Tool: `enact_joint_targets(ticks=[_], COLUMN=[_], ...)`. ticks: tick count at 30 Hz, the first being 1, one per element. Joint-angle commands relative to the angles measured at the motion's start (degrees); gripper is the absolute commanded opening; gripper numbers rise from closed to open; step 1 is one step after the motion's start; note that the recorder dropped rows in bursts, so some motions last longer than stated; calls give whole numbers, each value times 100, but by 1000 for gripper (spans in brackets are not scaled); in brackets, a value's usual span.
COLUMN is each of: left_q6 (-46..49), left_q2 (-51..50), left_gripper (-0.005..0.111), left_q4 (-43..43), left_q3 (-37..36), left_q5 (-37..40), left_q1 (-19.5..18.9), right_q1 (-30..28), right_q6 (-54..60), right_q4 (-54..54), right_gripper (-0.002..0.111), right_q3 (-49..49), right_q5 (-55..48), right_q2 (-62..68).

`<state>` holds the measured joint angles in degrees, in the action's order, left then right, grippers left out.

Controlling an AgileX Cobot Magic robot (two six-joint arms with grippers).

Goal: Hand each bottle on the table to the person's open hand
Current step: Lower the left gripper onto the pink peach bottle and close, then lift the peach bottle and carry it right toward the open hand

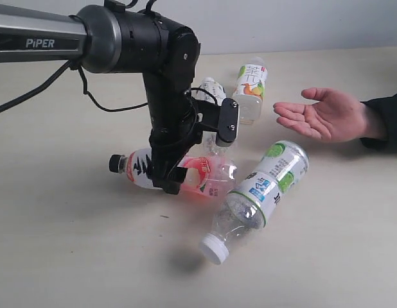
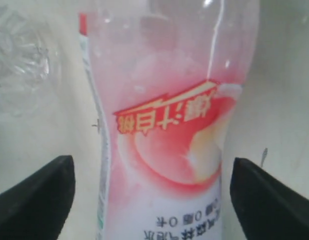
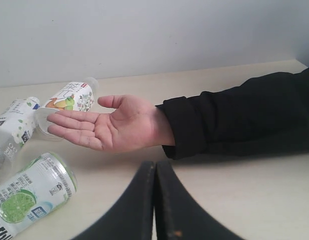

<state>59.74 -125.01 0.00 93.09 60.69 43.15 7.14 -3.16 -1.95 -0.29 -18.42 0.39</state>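
we see the left gripper (image 1: 175, 181) low over the pink bottle (image 1: 208, 174), which lies on its side mid-table (image 1: 70, 250), black cap to the left; the jaws are spread either side of it, clear of the plastic. the right gripper (image 3: 155, 170) has its fingers pressed together on nothing. the person's open hand (image 1: 324, 117) is at the right, palm up, beyond the green-labelled bottle (image 1: 263, 192)

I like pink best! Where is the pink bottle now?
In the exterior view, the pink bottle lies on its side left of centre on the table, between the open fingers of the left gripper, with the green-labelled bottle just to its right.
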Motion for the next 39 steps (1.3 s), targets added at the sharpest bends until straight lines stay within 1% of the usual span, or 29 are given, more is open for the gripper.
enact_joint_targets(ticks=[1,4,9,11,12,14,19,24,29,32,33,34,35,36,37,38,39], left_q6=[-8,-8,-8,-34,-66,-170,-381,-741,-1302,-2169,-2872,-3939,-4611,-5566,-6118,-6757,-6905], left_q2=[14,-34,-208,-210,-210,-162,12,367,889,1213,1341,1511,1575,1648,1647,1610,1598], left_gripper=[70,64,63,61,56,44,-1,0,0,0,0,0,0,0,0,0,0], left_q4=[-68,-56,-56,-56,-56,0,378,807,903,984,984,984,984,1000,1016,1016,1001], left_q3=[22,22,22,22,22,22,22,22,22,22,22,22,47,192,305,536,625], left_q5=[-106,-91,-39,-41,-17,43,431,895,928,892,851,779,786,928,928,928,928], left_q1=[18,18,18,18,18,18,18,18,29,42,42,55,81,163,218,385,501], right_q1=[-14,-14,-14,-14,-14,-14,-14,-14,-14,-14,-14,-14,-14,-14,-14,-14,-14], right_q6=[4,4,4,4,4,4,4,4,4,4,4,4,4,4,4,4,4], right_q4=[-14,-14,-14,-14,-14,-14,-14,-14,-14,-14,-14,-14,-14,-14,-14,-14,-14], right_gripper=[0,0,0,0,0,0,0,0,0,0,0,0,0,0,0,0,0], right_q3=[29,29,29,29,29,29,29,29,29,29,29,29,29,29,29,29,29], right_q5=[46,46,46,46,46,46,46,46,46,46,46,46,46,46,46,46,46], right_q2=[-39,-39,-39,-39,-39,-39,-39,-39,-39,-39,-39,-39,-39,-39,-39,-39,-39])
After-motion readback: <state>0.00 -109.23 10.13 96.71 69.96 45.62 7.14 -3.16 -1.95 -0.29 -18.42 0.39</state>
